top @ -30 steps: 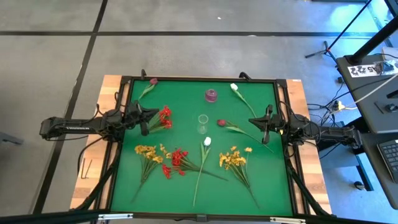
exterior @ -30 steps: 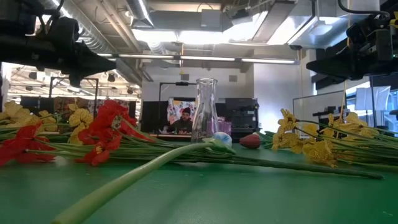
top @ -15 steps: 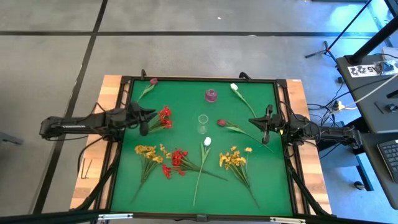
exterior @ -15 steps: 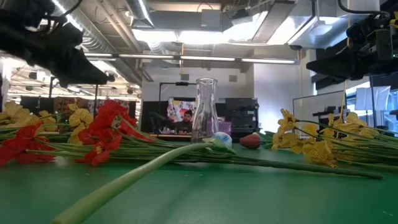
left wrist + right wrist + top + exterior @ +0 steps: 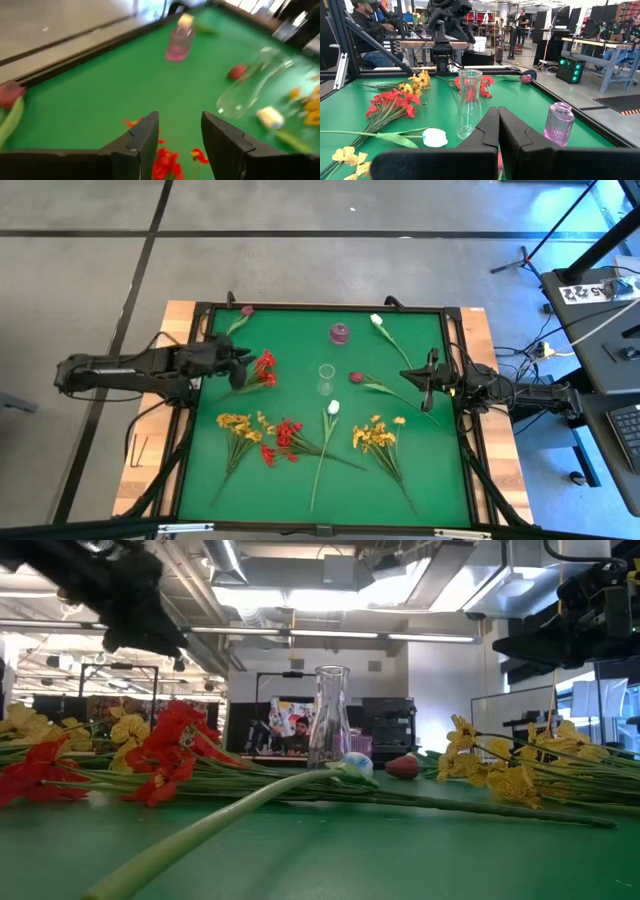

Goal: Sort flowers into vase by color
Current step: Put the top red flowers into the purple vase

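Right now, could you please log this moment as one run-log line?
left gripper: open, above red spray | right gripper: shut, waiting at right edge | clear vase: empty

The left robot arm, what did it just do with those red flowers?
The left gripper opened above the red flowers. They lie loose on the green mat. The right gripper, the clear vase and the other flowers didn't move.
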`<action>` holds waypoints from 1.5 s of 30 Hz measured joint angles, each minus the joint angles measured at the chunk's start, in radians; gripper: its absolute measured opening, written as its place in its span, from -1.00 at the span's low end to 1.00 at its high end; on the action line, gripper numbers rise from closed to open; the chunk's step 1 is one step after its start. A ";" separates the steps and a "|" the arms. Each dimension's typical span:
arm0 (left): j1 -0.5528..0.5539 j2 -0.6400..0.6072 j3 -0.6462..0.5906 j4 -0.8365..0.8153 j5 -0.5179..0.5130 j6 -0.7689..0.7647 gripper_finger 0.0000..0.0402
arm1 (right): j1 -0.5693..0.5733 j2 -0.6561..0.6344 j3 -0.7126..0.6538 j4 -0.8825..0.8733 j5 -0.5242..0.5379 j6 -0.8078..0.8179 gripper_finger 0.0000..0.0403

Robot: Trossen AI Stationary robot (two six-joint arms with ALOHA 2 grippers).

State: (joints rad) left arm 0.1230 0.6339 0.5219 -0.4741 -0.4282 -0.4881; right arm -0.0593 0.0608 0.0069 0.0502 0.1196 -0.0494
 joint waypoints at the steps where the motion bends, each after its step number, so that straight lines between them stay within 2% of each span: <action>1: 0.003 0.049 0.035 -0.033 0.000 -0.001 -0.27 | 0.000 0.000 0.000 0.000 0.000 0.000 -1.00; 7: 0.016 0.308 0.250 -0.317 0.000 -0.011 -0.17 | 0.000 0.000 0.000 0.000 0.000 0.000 -1.00; 10: 0.016 0.411 0.319 -0.413 0.022 -0.024 -0.08 | 0.000 0.000 0.000 0.000 0.000 0.000 -1.00; 14: 0.028 0.526 0.350 -0.510 0.085 -0.050 0.04 | 0.000 0.000 0.000 0.000 0.000 0.000 -1.00; 18: 0.036 0.616 0.350 -0.546 0.080 -0.076 0.14 | 0.000 0.000 0.000 0.000 0.000 0.000 -1.00; 24: -0.005 0.637 0.350 -0.503 0.061 -0.114 0.17 | 0.000 0.000 0.000 0.000 0.000 0.000 -1.00; 31: 0.039 0.634 0.249 -0.495 0.224 -0.165 0.18 | 0.000 0.000 0.000 0.000 0.000 0.000 -1.00; 39: 0.076 0.634 0.134 -0.423 0.321 -0.164 0.18 | 0.000 0.000 0.000 0.000 0.000 0.000 -1.00; 45: 0.076 0.635 0.062 -0.380 0.332 -0.161 0.18 | 0.000 0.000 0.000 0.000 0.000 0.000 -1.00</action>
State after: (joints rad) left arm 0.1989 1.2692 0.5841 -0.8545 -0.0959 -0.6491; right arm -0.0593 0.0608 0.0067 0.0498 0.1196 -0.0494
